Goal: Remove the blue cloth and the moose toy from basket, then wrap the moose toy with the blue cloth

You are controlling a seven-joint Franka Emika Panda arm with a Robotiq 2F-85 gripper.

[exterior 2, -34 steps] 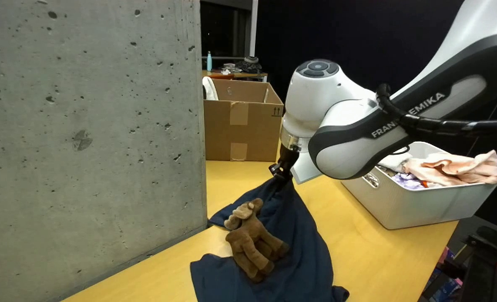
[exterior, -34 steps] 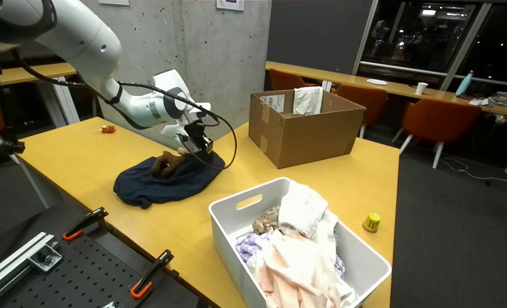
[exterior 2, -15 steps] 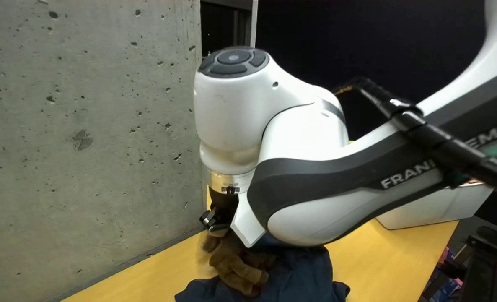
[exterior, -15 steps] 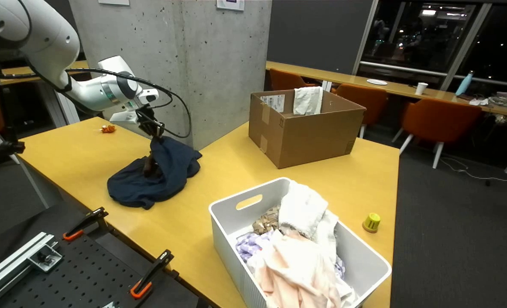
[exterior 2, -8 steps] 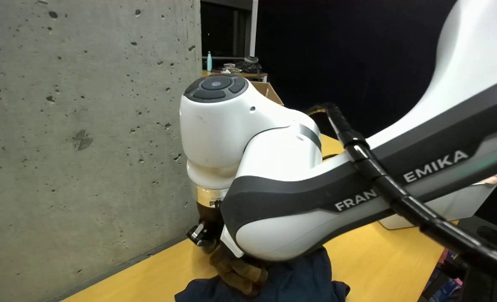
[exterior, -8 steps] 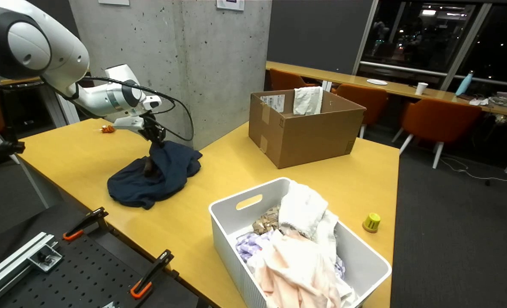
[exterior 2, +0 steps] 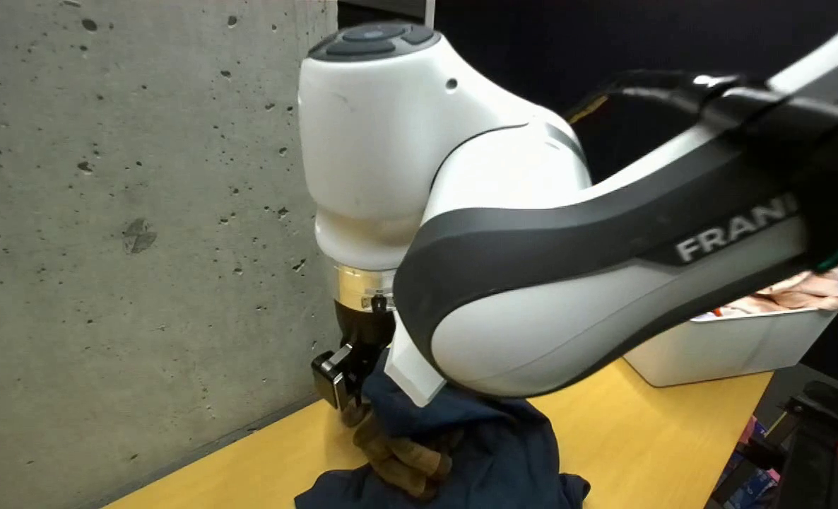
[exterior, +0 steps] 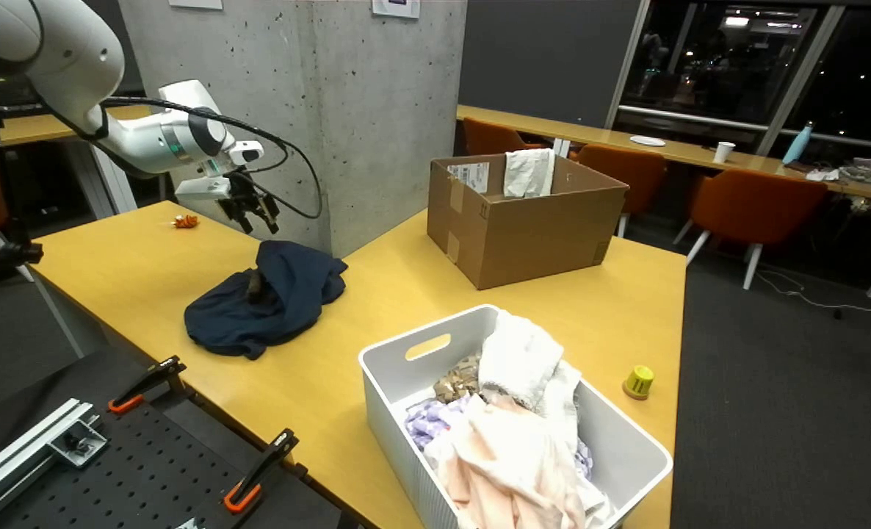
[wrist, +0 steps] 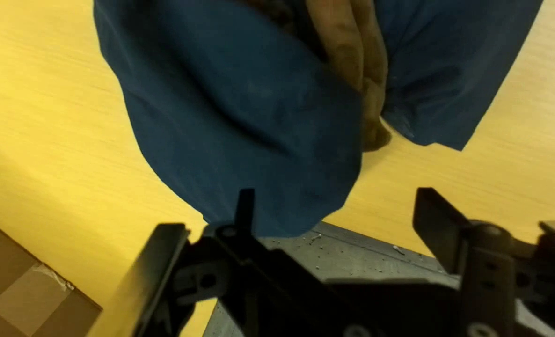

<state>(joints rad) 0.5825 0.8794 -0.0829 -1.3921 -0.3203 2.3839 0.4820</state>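
Observation:
The blue cloth (exterior: 300,275) lies bunched on the table, with one part folded over the brown moose toy (exterior 2: 405,459). In the wrist view the moose toy's legs (wrist: 347,51) stick out from under the folded blue cloth (wrist: 240,121); its head and most of its body are covered. Just above the fold, my gripper (exterior: 261,226) hangs apart from the cloth. Its fingers are spread wide, and between them the wrist view shows only the cloth's edge, table and pillar further off. The basket (exterior: 399,448), light grey, stands on the table holding other fabrics.
A cardboard box (exterior: 553,235) with a white cloth over its rim stands at the table's back. The concrete pillar (exterior 2: 150,283) rises close beside the gripper. A yellow cup (exterior: 637,382), a small orange item (exterior: 184,221) and a clamp (exterior: 149,382) are also around.
My gripper has carried the cloth's far end over the moose toy, lowered briefly, let go and risen. Its jaws have opened, while the cloth stays folded over the toy.

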